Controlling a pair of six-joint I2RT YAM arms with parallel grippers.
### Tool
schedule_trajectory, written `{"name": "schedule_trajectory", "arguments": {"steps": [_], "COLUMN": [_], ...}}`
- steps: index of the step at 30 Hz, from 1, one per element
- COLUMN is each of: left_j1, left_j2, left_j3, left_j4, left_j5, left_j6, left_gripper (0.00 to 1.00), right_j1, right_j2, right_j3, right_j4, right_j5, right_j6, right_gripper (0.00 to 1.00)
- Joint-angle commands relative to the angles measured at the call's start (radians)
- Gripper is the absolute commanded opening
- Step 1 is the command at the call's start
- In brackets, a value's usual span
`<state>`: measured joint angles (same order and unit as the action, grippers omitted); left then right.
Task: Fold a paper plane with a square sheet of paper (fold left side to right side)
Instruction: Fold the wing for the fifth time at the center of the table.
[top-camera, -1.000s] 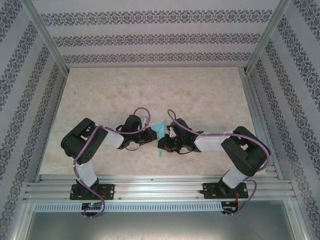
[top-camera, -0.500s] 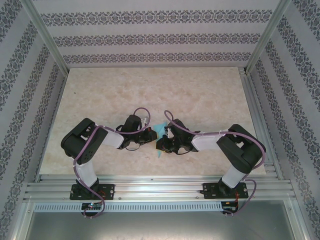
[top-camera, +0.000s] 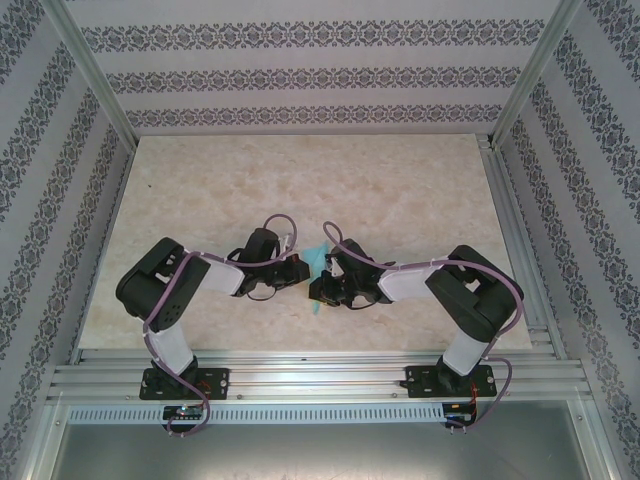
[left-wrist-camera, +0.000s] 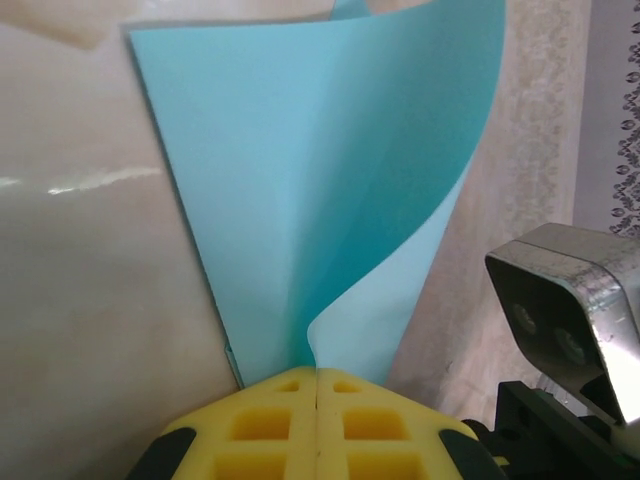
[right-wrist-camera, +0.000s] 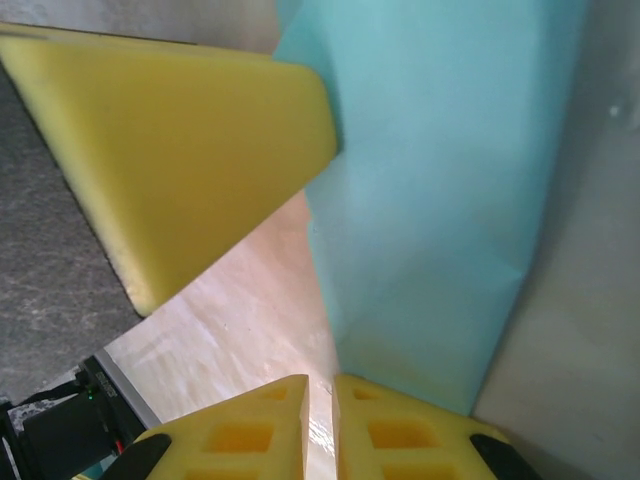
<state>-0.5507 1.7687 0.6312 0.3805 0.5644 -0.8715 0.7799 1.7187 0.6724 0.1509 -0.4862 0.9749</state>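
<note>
Rests on a pale marbled table (top-camera: 200, 190), near its front middle, with 2 arms bent inward and their wrists almost meeting.

Between those wrists: the square sheet of paper (left-wrist-camera: 300, 180), partly raised off the surface. Shows 1 crease running up from its near tip. Curls 1 flap up and over toward the right, not yet pressed flat. Looks narrow and pointed at the near end, wide at the far end.

At the left gripper (left-wrist-camera: 317, 375): pads pressed tight together, pinching the sheet's left edge and holding it up.

At the right gripper (right-wrist-camera: 320, 385): jaws narrow, with just a thin slit between the yellow pads. Sits at the sheet's lower edge, touching it or just beside it. Cannot tell whether any paper is caught in that slit. Faces 1 pad (right-wrist-camera: 200, 150) of the other pincer, which meets the sheet's edge up and to the left.

Reads as mid-fold: the left side being carried across to the right, flap in the air, crease unset. Seems well short of finished.

Calls next for laying the curled flap down so its edge meets the opposite edge, keeping the pinched edge from sliding, then pressing along the fold line. Needs a gentle pull, since thin paper buckles or tears if the 2 pincers drag apart.
</note>
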Motion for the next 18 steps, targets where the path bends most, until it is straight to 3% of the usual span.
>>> {"name": "schedule_trajectory", "arguments": {"steps": [1,4,12,18], "left_j1": [0.042,0.053,0.076,0.099], "left_j2": [-0.078,-0.107,-0.097,-0.131], "left_j3": [0.033,0.051,0.029,0.059], "left_j4": [-0.137,-0.207,-0.162,-0.248], "left_j5": [-0.048,-0.052,-0.018,-0.024], "left_j6": [0.099,0.146,0.142,0.199], "left_gripper": [0.00,0.00,0.00,0.00], "right_j1": [0.021,0.022,0.027,0.028], "right_j2": [0.032,0.035,0.036,0.036], "right_j3": [-0.002,0.004,0.037,0.043], "right_j4": [-0.065,-0.071,-0.102,-0.113], "right_j5": [0.025,0.026,0.023,0.018], "right_j6": [-0.004,-0.007,-0.030,-0.044], "right_gripper": [0.15,0.15,0.15,0.15]}}
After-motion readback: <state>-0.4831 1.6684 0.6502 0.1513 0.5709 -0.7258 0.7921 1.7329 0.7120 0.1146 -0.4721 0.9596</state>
